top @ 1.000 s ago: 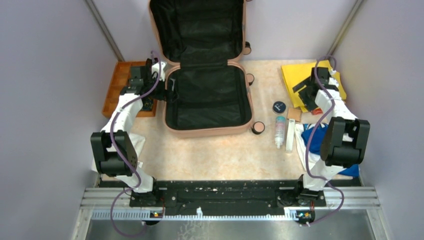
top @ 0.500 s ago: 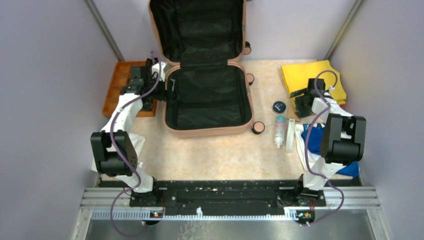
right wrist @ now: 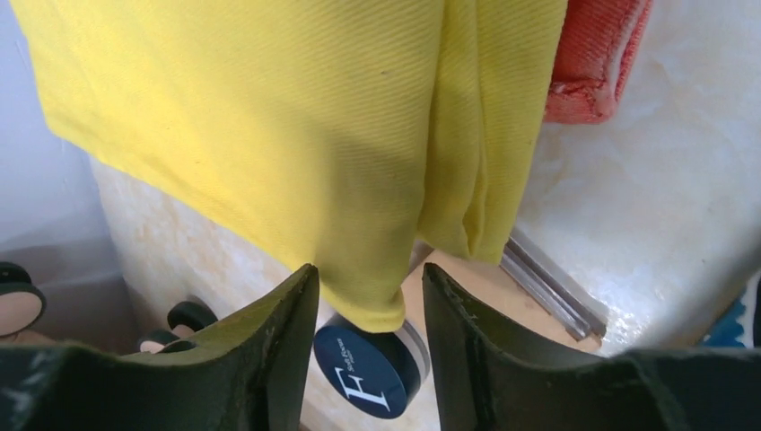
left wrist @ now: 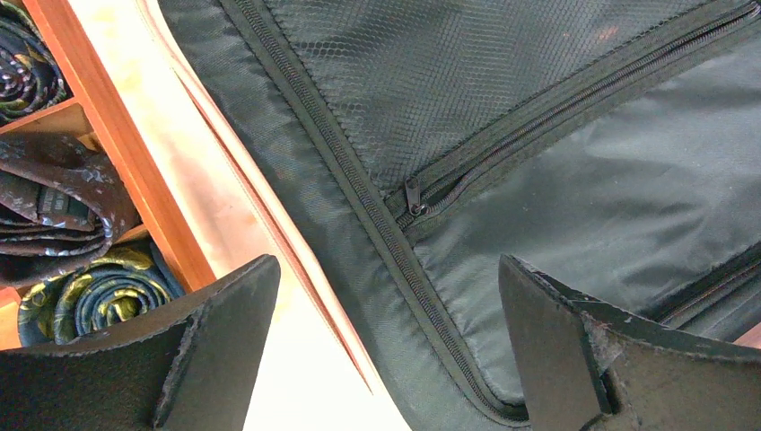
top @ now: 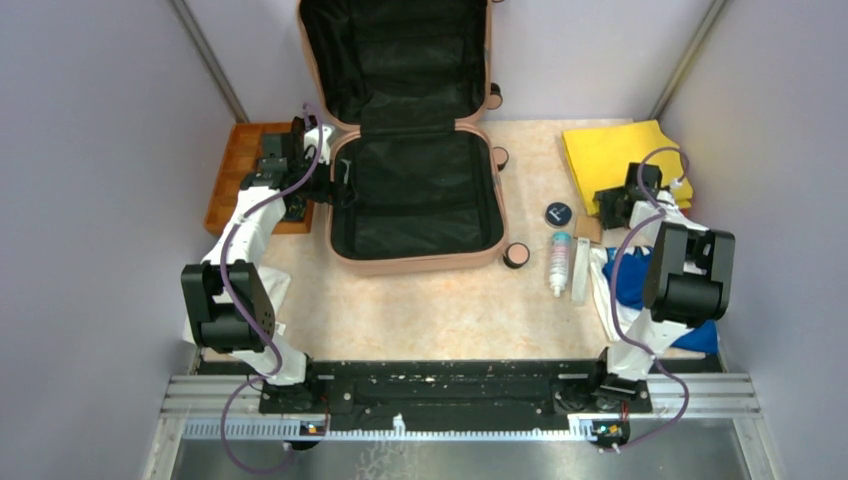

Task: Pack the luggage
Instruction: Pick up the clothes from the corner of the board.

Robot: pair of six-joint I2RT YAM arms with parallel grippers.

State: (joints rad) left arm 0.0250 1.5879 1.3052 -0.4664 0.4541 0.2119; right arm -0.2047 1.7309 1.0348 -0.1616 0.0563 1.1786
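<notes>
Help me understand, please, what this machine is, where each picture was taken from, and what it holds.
This is a two-armed robot bolted at a table's near edge. One picture looks down from above; the other two come from wrist cameras. In the middle lies the luggage, open, only black lining showing. Left of it sits an orange tray of rolled ties; right of it lie a yellow cloth, a dark jar and a bottle. The left end effector hangs open over the luggage's edge, holding nothing. The right end effector straddles the yellow cloth's corner, jaws apart, not yet pinching it.
</notes>
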